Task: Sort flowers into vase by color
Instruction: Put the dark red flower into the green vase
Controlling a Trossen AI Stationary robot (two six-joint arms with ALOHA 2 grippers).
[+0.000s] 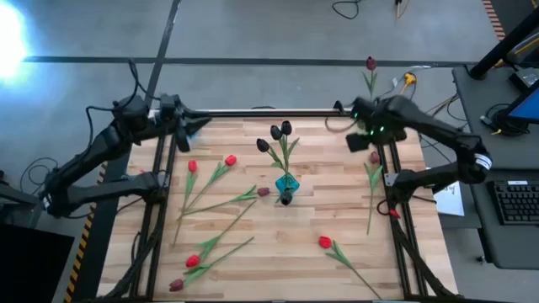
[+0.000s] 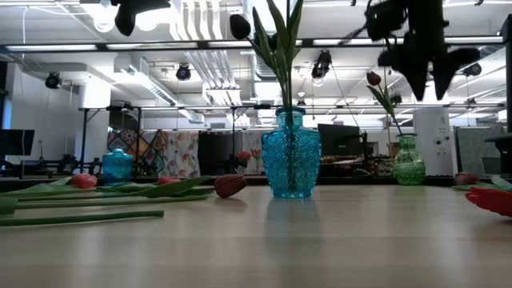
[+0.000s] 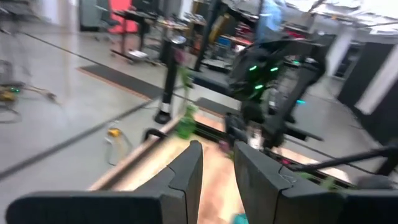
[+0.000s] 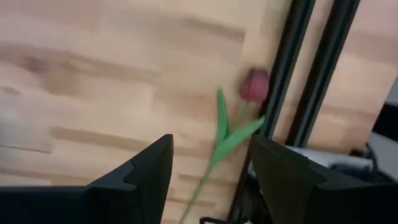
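Flowers lie scattered over the table (image 1: 337, 202): red ones (image 1: 229, 160) toward the left arm's side, one red (image 1: 324, 242) near the front edge, and a maroon one (image 4: 255, 85) by the right rail. Four dark tulips (image 1: 280, 133) already stand in the blue vase (image 2: 290, 165) at mid-table. No brand, label or readable writing shows on any of these.

The right gripper (image 4: 208, 171) hangs above the table's right edge, its jaws apart and holding nothing. The maroon flower lies just ahead of them, its stem running back into the gap between the jaws, its head beside the black rail (image 4: 283, 68). Its lower stem is cut off by the picture's edge.

The left gripper (image 3: 217, 171) waits at the far left corner of the table, off the wood, its jaws a narrow gap apart with nothing between them. Beyond them the other arm shows only as a blurred dark mass with green lights.

A green vase (image 2: 409, 162) with one dark red tulip (image 1: 370, 63) stands at the far edge; in the low view the right arm hangs above it. That view cuts off the tops of the blue vase's flowers, and the far flowers there are mere low shapes.
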